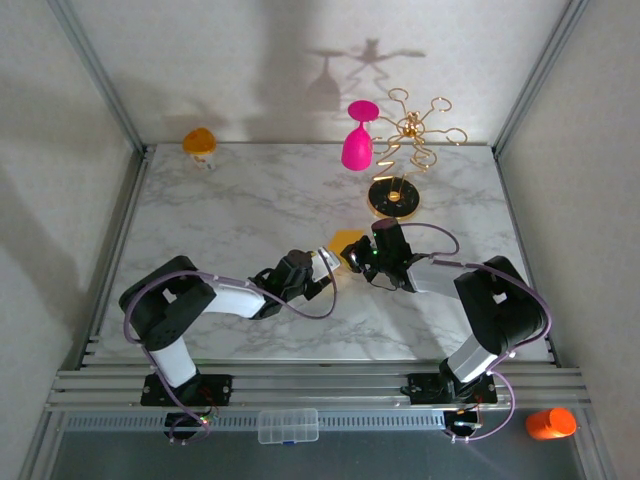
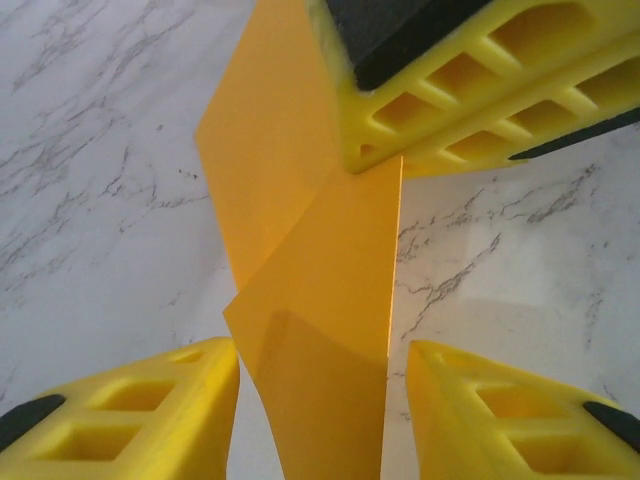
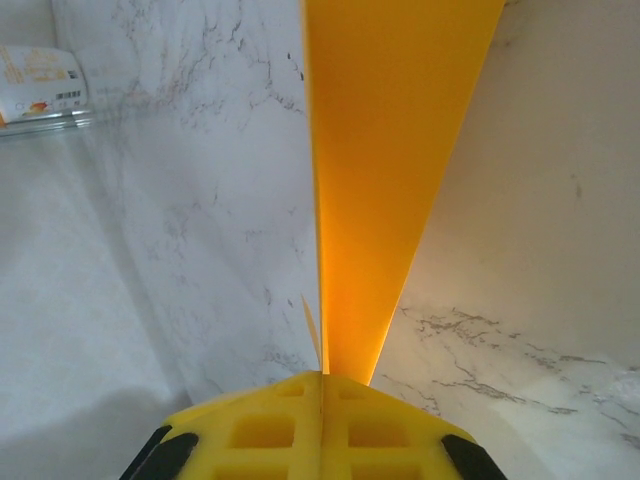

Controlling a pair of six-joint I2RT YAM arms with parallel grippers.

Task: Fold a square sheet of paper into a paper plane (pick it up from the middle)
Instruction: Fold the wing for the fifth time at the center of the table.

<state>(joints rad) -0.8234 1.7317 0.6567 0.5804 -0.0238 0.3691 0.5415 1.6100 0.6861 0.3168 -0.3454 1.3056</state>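
Observation:
The yellow-orange sheet of paper [image 1: 347, 241] is held up off the marble table [image 1: 240, 210] between my two grippers, near the middle. It shows overlapping folded layers [image 2: 310, 270] in the left wrist view. My right gripper [image 1: 368, 254] is shut on the sheet's edge; the pinched paper [image 3: 385, 170] rises from its closed tips [image 3: 322, 385]. The right gripper's yellow fingers [image 2: 470, 90] grip the sheet's top in the left wrist view. My left gripper [image 1: 334, 262] is open, its fingers [image 2: 150, 410] standing apart on either side of the hanging sheet, midpoint [image 2: 322, 420].
A pink goblet [image 1: 359, 140] hangs beside the gold rack [image 1: 412, 135], whose round black base [image 1: 393, 198] stands just behind the grippers. An orange-topped white cup [image 1: 199, 143] sits at the back left corner. A clear box [image 1: 288, 425] and an orange object [image 1: 551, 423] lie below the table's front rail.

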